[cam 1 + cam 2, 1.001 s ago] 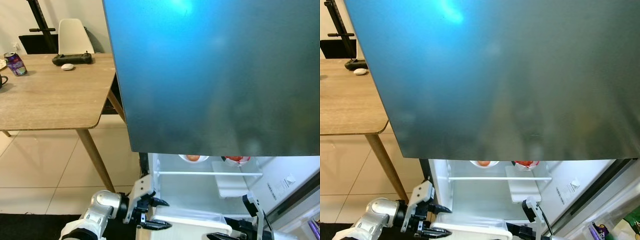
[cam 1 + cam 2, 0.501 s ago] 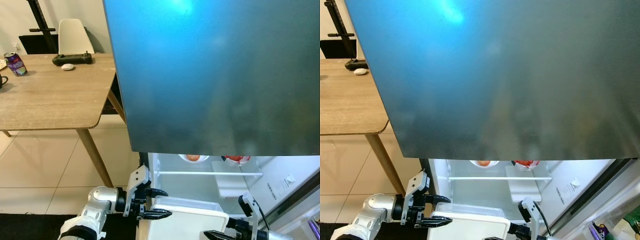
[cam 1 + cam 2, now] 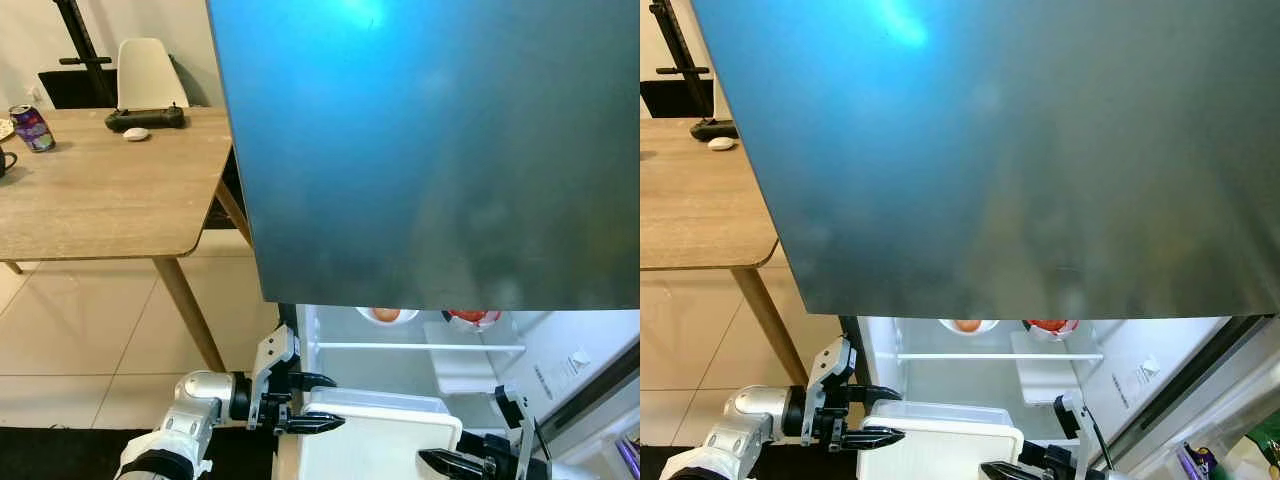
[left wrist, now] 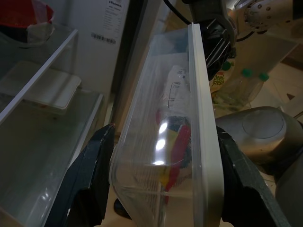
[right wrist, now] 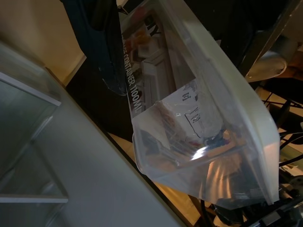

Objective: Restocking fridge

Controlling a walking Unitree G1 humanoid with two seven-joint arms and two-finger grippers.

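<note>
A clear plastic container (image 3: 378,440) with a white lid hangs between my two grippers, low in front of the open fridge compartment (image 3: 420,375). My left gripper (image 3: 338,403) is shut on its left end; in the left wrist view its fingers (image 4: 90,179) straddle the container (image 4: 165,142), which holds packets with red and yellow bits. At the container's right end my right gripper (image 3: 432,460) is shut on it, and the right wrist view looks along the tilted container (image 5: 189,118) with one finger (image 5: 106,47) beside it.
The closed grey upper fridge door (image 3: 430,150) hangs above. Inside the lit compartment are a glass shelf (image 3: 420,347), a white bowl (image 3: 386,315), a red-lidded tub (image 3: 474,319) and a white tray (image 3: 465,368). A wooden table (image 3: 100,190) with a can (image 3: 30,127) stands left.
The container has risen into view between both grippers and shifted slightly toward the fridge opening. The camera has not moved.
</note>
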